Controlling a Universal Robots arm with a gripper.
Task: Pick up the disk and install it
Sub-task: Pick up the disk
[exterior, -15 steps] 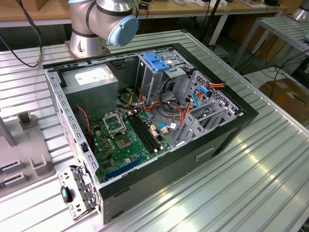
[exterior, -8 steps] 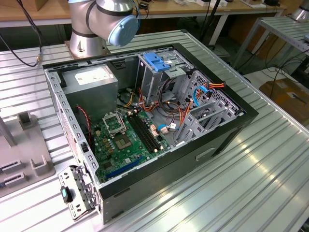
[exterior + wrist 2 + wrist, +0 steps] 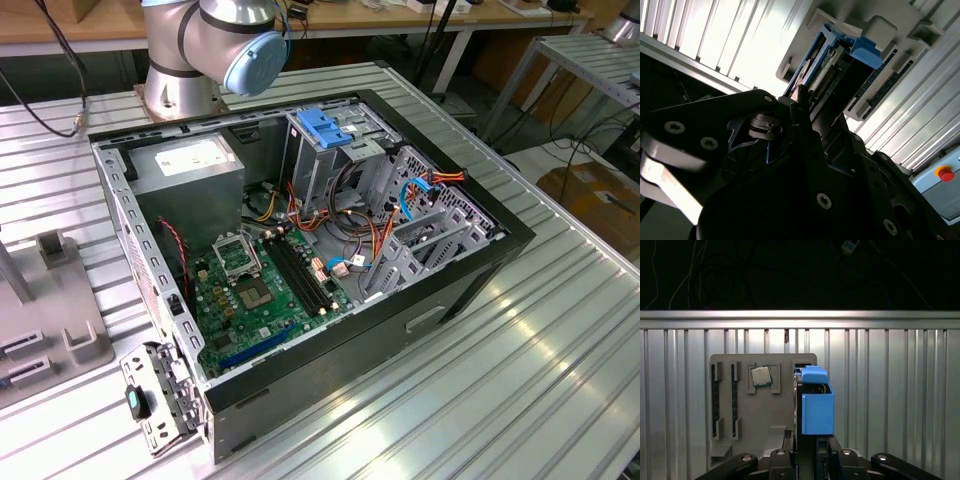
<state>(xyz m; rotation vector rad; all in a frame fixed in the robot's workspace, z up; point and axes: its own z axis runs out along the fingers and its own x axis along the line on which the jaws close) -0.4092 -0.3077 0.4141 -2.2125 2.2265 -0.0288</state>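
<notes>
The disk (image 3: 817, 405) stands on edge over the grey holder plate (image 3: 782, 412), its blue carrier frame facing the first wrist camera. My gripper (image 3: 812, 446) straddles its near end and is shut on it. In the second wrist view the disk (image 3: 840, 62) runs from my gripper (image 3: 810, 112) out toward the holder (image 3: 880, 27). Whether its far end still rests in the holder slot I cannot tell. The open computer case (image 3: 470, 290) lies on the ribbed table, with its drive cage (image 3: 325, 160) at the back.
The holder also carries memory sticks (image 3: 715, 400) and a processor chip (image 3: 760, 375). Its edge (image 3: 60, 310) shows at the exterior view's left. Inside the case are a grey power supply (image 3: 190, 165), the motherboard (image 3: 255, 290) and loose cables (image 3: 355, 255). The arm's base (image 3: 185, 90) stands behind.
</notes>
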